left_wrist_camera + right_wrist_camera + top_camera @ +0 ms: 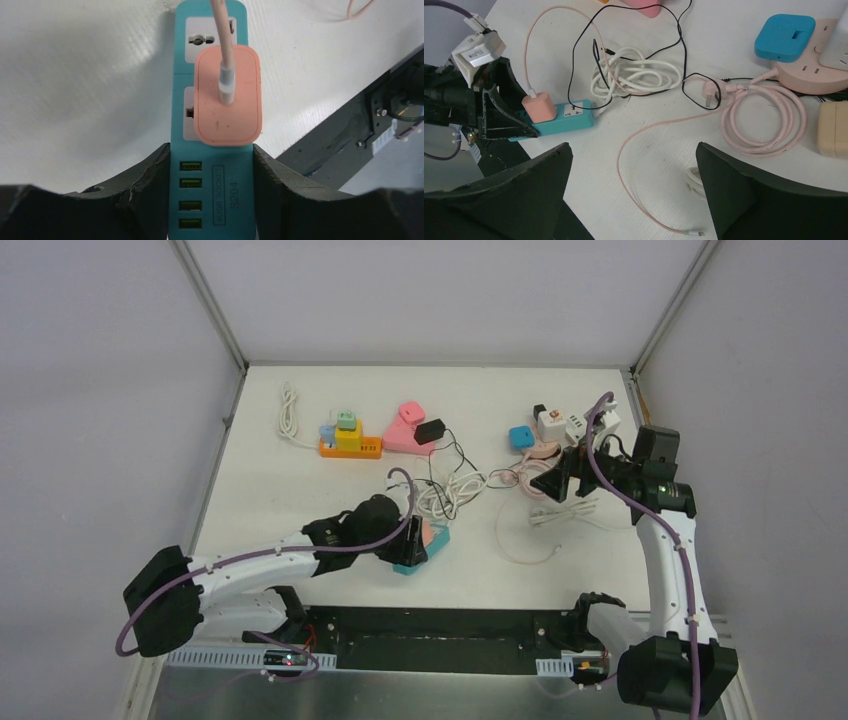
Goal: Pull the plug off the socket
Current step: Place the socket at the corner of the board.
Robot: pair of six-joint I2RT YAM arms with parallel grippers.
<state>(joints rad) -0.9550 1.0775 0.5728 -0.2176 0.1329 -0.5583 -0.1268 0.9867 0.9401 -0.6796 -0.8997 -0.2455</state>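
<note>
The socket is a teal power strip [210, 200] with green USB ports, held up near the table's front edge [412, 562]. A peach-pink plug [228, 95] sits in one of its outlets, with a thin pink cable [220, 30] running up out of it. My left gripper [210, 150] is shut on the strip's USB end, one finger pressed against each long side. In the right wrist view the strip [574, 117] and plug [539, 107] lie at the left. My right gripper [632, 150] hangs open over pink and white cables to the right of them, holding nothing.
An orange strip with coloured cubes [350, 447], a pink strip [405, 430] and a black adapter [430, 430] stand at the back. Tangled white and black cables [445, 490] lie mid-table. A round pink socket with a blue adapter [785, 31] and a coiled pink cord [769, 120] lie on the right.
</note>
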